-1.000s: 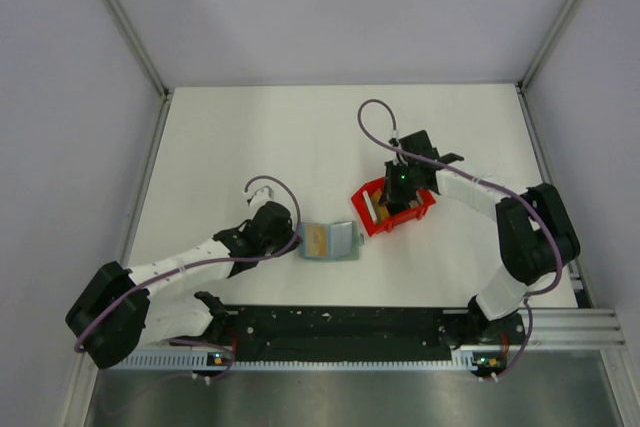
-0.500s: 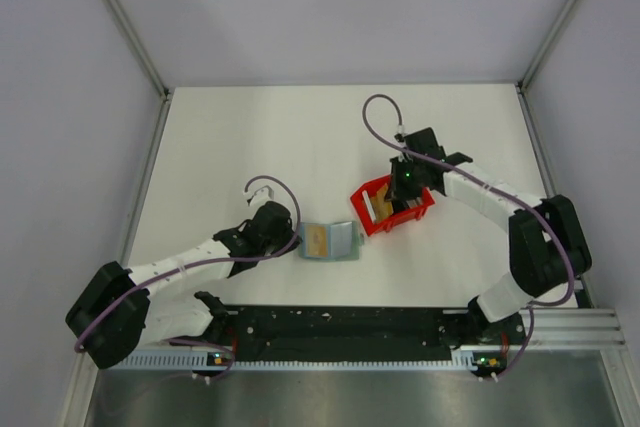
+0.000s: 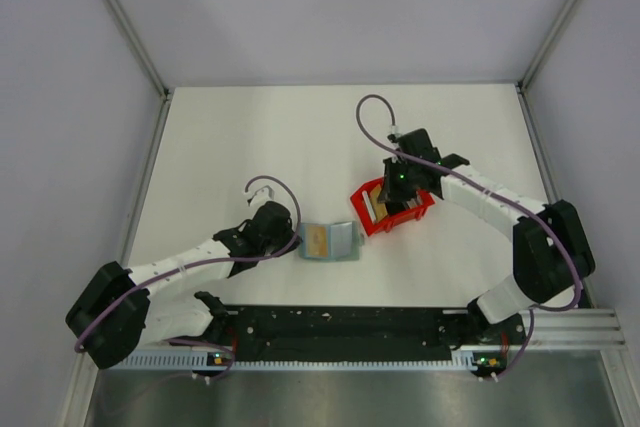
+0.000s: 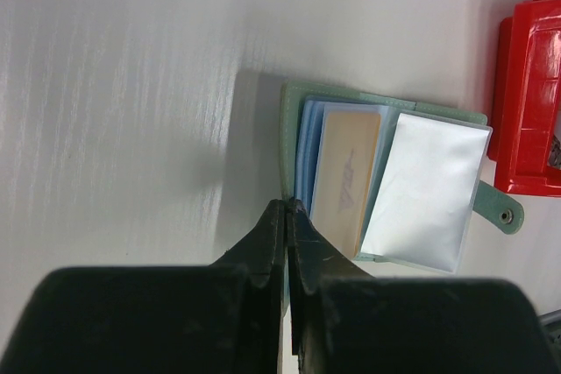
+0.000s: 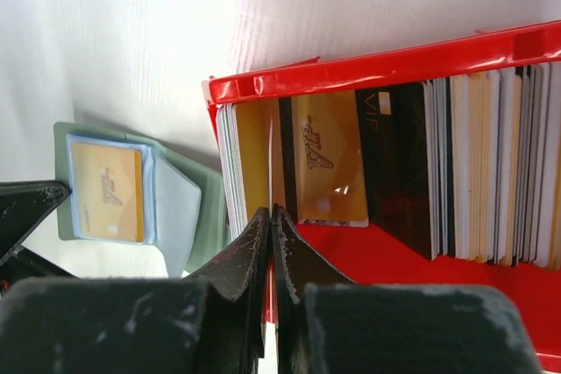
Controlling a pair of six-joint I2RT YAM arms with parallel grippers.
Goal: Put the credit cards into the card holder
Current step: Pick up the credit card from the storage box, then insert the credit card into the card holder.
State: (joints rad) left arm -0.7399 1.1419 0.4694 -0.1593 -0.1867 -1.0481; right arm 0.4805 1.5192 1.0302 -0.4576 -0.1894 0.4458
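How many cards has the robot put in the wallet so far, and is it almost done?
Only just started. One gold card sits in the open card holder, and the left gripper pinches its edge. The right gripper, fingers together, is lifting a card out of the red bin. A whole row of credit cards is left there.

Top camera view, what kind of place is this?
Probably a robot test cell: a white table walled by plain panels on aluminium posts, two arms bolted at its edge, one red bin of cards and a card holder.
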